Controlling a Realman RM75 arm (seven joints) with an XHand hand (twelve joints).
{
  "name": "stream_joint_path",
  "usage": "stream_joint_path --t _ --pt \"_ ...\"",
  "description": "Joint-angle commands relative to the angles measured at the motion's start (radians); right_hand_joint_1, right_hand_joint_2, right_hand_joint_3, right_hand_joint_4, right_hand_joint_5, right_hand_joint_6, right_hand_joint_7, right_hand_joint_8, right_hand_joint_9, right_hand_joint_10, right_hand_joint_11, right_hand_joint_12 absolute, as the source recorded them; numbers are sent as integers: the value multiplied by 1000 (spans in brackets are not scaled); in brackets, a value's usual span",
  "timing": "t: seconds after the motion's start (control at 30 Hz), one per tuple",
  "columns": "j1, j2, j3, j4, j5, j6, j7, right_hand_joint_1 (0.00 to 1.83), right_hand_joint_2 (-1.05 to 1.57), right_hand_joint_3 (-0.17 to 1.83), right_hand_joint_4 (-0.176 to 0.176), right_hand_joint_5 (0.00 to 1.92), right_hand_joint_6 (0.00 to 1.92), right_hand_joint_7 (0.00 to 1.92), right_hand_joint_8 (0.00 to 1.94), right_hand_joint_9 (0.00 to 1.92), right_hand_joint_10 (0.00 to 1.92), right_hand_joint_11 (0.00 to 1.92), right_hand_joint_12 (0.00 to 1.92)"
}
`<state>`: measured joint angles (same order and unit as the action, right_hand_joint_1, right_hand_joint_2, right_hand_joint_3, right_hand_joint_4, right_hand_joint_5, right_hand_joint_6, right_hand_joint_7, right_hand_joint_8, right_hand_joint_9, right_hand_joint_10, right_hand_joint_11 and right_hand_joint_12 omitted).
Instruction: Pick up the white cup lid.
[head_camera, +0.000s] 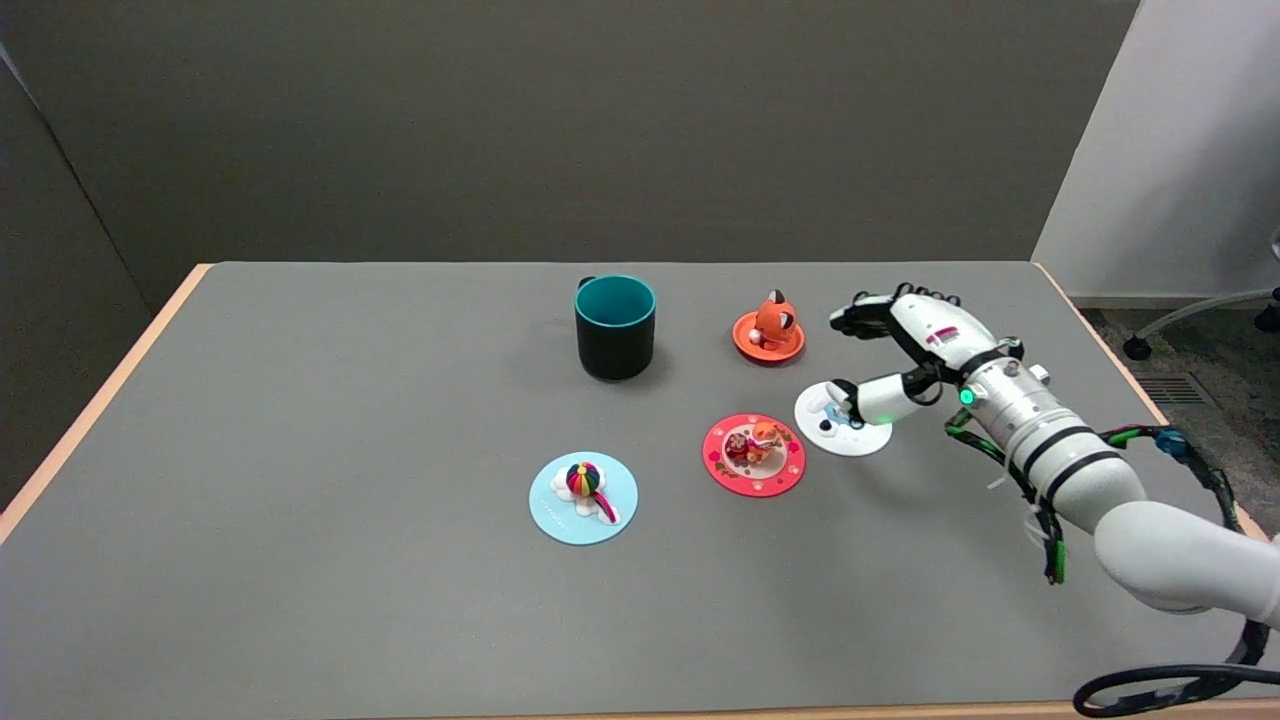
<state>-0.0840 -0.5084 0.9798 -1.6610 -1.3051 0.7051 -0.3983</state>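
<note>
Grey table (300, 560) w/ wood edge; dark wall (500, 120) behind, white wall (1190, 150) right, chair base (1200, 315).

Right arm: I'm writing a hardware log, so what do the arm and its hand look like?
The right arm is glossy white and rounded, with black bands, a green light near the wrist and green-and-black cables along it. The right hand is white with black finger parts and a small red marking.

A mug (615, 327) is standing far on the table (300, 420), a fox-topped lid (769, 336) sitting to its right. Nearer, three lids are lying in a rough row: the balloon-topped lid (583, 497) leftmost, the flower-rimmed lid (753, 455) just right, the cup lid (842, 420) rightmost, with the right hand (905, 355) hovering over its right edge.
</note>
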Motion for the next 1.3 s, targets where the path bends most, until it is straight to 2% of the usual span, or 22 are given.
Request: stream_joint_path --t 0.03,0.3,0.67,0.97,1.3 --pt "-281 5 227 -36 38 -65 -57 809 455 947 -89 582 195 658 185 658 213 510 471" --pt "-304 -6 282 -39 34 -151 -91 810 462 943 -96 613 201 667 186 654 212 506 468" --pt "-215 18 276 -19 29 -240 -173 821 465 936 -106 642 206 667 187 641 212 493 476" --pt "-122 39 268 16 -102 -365 -182 845 484 941 -115 671 212 666 187 636 211 475 521" --pt "-115 38 257 68 -99 -383 -183 844 493 943 -115 659 210 653 187 624 210 448 560"
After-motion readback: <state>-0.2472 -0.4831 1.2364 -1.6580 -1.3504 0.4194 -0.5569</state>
